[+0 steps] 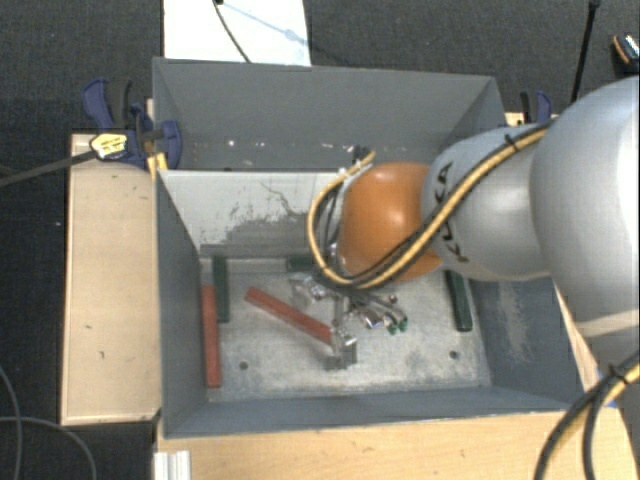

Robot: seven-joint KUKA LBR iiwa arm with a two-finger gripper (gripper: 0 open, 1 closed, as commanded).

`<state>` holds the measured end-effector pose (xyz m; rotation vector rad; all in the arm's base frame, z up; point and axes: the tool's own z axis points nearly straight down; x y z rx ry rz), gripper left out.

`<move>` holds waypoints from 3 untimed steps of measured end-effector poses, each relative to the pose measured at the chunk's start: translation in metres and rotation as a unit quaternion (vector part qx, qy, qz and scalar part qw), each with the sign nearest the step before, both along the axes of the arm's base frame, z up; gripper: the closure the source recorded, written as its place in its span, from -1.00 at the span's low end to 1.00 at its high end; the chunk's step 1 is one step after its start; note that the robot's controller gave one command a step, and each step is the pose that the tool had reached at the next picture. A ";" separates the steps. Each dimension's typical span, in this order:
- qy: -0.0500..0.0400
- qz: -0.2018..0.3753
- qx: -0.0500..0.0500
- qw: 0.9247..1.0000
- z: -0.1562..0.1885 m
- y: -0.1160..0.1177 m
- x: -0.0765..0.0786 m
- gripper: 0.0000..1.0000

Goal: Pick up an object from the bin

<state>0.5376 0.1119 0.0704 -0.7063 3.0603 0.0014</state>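
Bin (pixel 185 298): a grey metal box with sloping walls and a flat floor. A few sticks lie on the floor.
Orange-red stick (pixel 211 343): lies flat at the far left, along the foot of the left wall. It points from front to back.
Dark green stick (pixel 220 290): just beside the top end of the orange-red stick, a bit to its right. It also points from front to back.
Red stick (pixel 285 313): lies in the middle of the floor, slanting down to the right. Its lower right end comes up to the end effector. I cannot tell if they touch.
Short dark green piece (pixel 298 264): at the back of the floor, above the red stick, partly hidden by the robot.
End effector (pixel 343 350): down low over the middle of the floor, at the red stick's right end.
Grip: I cannot tell if it is wide, narrow or holding something.
Orange cover (pixel 385 223): round, on the wrist above the end effector, with cables looped around it.
Green stick on the right (pixel 459 303): lies near the right wall, partly under the arm (pixel 540 208).
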 end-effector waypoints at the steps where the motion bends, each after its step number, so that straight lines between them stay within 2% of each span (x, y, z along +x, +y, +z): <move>1: -0.002 -0.042 0.000 0.999 0.000 -0.015 0.029 -1.00; 2: -0.002 -0.043 0.001 0.999 0.000 -0.014 0.029 1.00; 3: -0.005 -0.042 0.001 0.999 0.172 -0.027 0.035 1.00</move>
